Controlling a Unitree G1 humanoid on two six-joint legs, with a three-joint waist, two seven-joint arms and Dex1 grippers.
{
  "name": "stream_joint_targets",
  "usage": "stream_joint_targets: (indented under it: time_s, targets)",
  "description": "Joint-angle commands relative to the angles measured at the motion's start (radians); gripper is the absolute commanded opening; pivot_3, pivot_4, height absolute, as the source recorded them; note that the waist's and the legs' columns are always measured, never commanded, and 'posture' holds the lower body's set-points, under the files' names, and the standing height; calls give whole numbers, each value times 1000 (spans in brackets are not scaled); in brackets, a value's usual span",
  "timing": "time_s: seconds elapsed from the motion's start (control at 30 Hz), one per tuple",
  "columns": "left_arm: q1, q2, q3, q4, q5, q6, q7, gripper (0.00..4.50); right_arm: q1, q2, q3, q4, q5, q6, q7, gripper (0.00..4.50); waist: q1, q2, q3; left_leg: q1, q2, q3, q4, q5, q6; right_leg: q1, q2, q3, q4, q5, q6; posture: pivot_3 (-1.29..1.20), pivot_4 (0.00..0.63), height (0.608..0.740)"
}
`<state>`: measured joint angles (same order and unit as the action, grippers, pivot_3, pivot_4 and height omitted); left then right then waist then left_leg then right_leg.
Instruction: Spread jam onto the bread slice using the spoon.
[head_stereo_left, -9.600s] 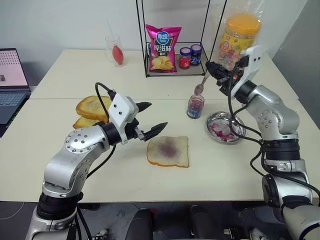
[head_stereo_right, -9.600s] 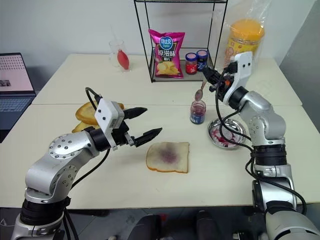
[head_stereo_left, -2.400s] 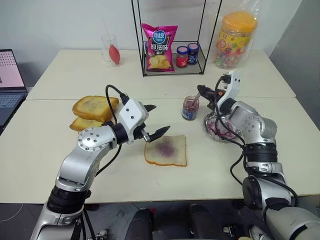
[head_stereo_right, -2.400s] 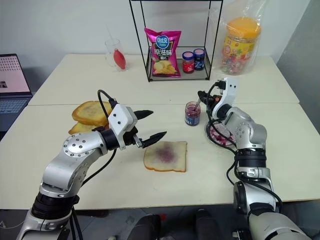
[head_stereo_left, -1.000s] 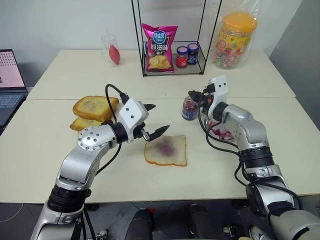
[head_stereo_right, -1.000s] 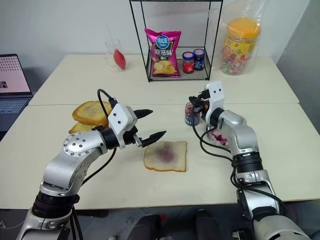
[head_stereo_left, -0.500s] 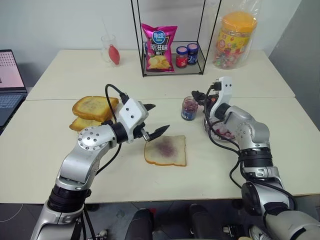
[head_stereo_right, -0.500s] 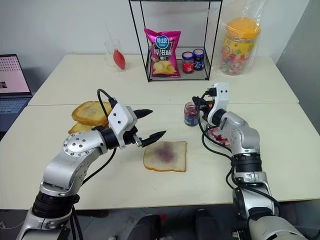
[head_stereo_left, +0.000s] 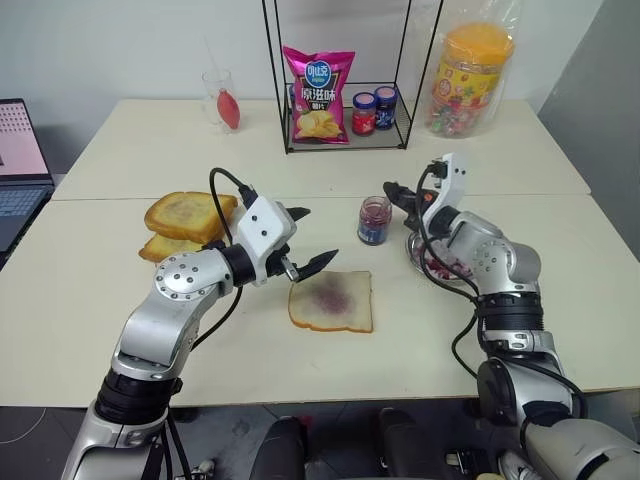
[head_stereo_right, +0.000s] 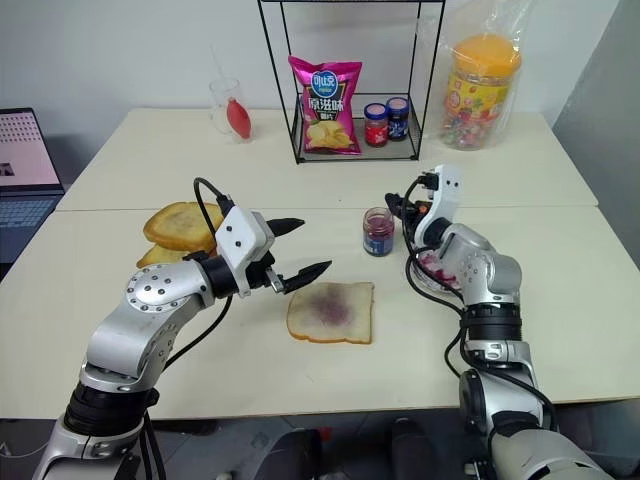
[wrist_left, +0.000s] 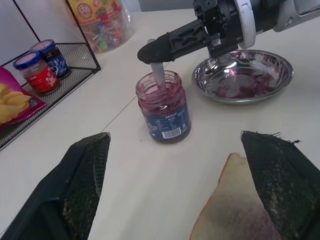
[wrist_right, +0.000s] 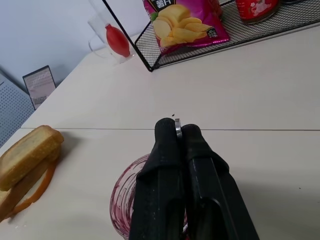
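Right fingers (wrist_left: 150, 50): I see them clamped on the spoon (wrist_left: 159, 77), dipped in the jam (wrist_left: 163, 106). Left fingers (head_stereo_left: 305, 240): spread wide, empty, above the bread slice (head_stereo_left: 332, 301).

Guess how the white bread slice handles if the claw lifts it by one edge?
The pale, squarish white bread slice is thin and untoasted and lies flat on the table, so it would probably droop. Likely light. Its purple jam smear sits centrally, so the edges are probably dry to grip.
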<state>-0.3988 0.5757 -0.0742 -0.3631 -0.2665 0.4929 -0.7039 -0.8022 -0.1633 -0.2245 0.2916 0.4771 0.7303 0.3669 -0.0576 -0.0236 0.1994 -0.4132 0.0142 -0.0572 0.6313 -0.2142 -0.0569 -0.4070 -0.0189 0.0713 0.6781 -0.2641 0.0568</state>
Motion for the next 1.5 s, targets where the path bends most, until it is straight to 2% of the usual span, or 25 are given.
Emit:
stream_joint_targets:
  time_s: [0.03, 1.5]
  targets:
    - [-10, 16, 29, -3, 8, -29, 1, 4366, -39, 8, -32, -13, 45, 7, -11, 14, 0, 0, 0, 0, 0, 0, 0, 0, 0, 0, 0, 0, 0, 0, 0, 0, 150, 740]
    - [12, 29, 17, 42, 38, -96, -12, 4366, -109, 34, -205, 4, 254, 124, -202, 14, 0, 0, 0, 0, 0, 0, 0, 0, 0, 0, 0, 0, 0, 0, 0, 0, 150, 740]
